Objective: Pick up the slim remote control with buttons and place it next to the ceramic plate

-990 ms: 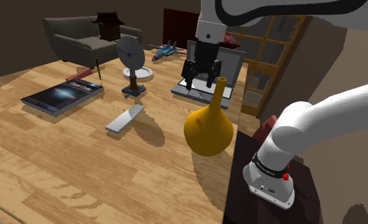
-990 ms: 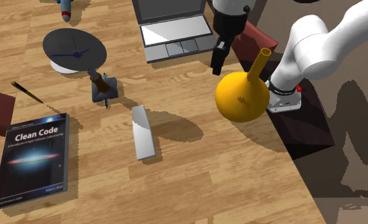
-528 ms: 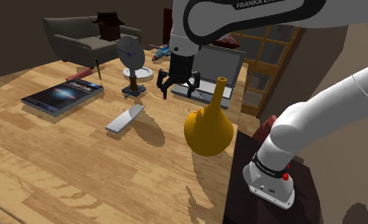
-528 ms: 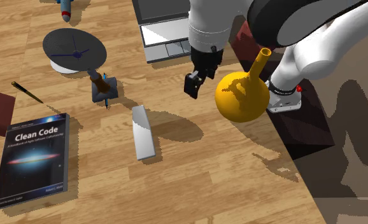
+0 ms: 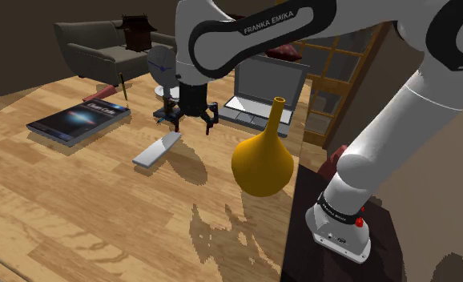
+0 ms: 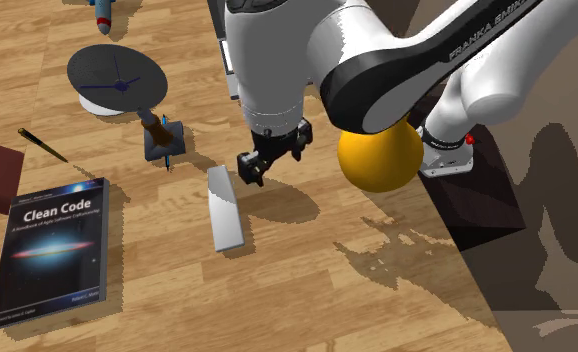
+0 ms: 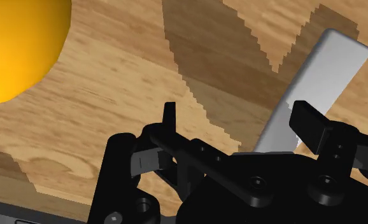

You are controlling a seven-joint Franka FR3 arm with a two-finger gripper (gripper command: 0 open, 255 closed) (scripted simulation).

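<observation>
The worktop [image 5: 78,200] is offering open wood around its middle, with the vase [image 5: 262,164] standing close to one edge and the book [image 6: 52,250] lying towards the opposite side. The remote [image 6: 224,208] is lying flat between them, well apart from the plate [image 6: 99,105]. The end effector [image 6: 275,158] is hovering just beside the remote's end, fingers spread, gripping nothing.
</observation>
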